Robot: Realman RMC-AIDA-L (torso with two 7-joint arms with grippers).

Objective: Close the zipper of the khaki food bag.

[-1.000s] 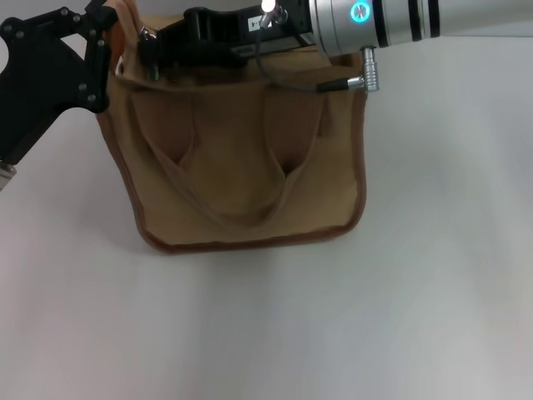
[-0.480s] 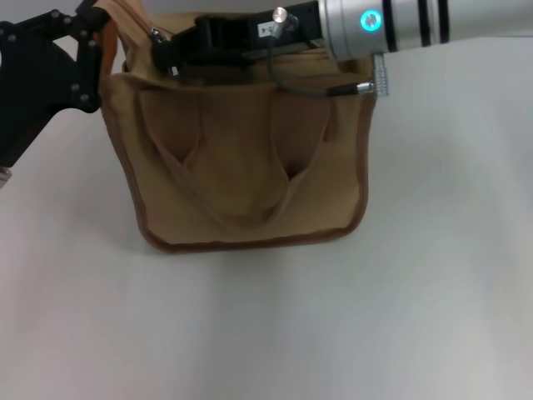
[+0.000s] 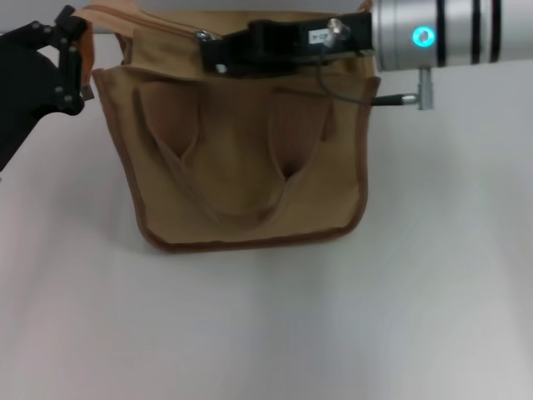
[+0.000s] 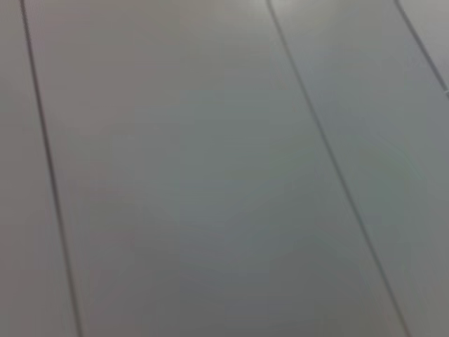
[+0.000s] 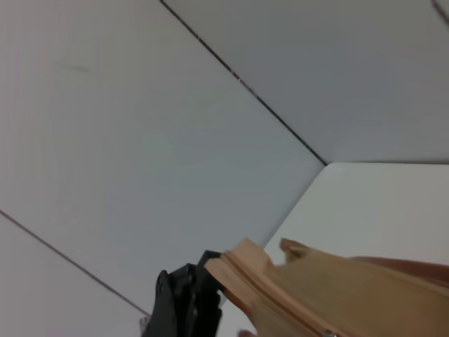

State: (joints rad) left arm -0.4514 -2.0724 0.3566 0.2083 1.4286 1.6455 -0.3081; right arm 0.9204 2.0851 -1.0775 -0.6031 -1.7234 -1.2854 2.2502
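Observation:
The khaki food bag (image 3: 241, 167) stands on the white table with its front handle loop (image 3: 237, 212) hanging down its face. The tan zipper (image 3: 158, 23) runs across the top panel. My right gripper (image 3: 213, 55) reaches in from the right over the bag's top, shut on the silver pull tab (image 3: 201, 35), left of the top's middle. My left gripper (image 3: 73, 52) is at the bag's left end, shut on the khaki end strip (image 3: 100, 10). The right wrist view shows that end of the bag (image 5: 242, 270) in the black left gripper (image 5: 184, 303).
The white tabletop (image 3: 266, 333) stretches in front of and to the right of the bag. The right arm's cable and plug (image 3: 391, 100) hang over the bag's right top corner. The left wrist view shows only grey wall panels (image 4: 210, 175).
My right gripper has moved right along the bag's top, taking the pull tab with it. My left gripper has shifted left, still holding the bag's end.

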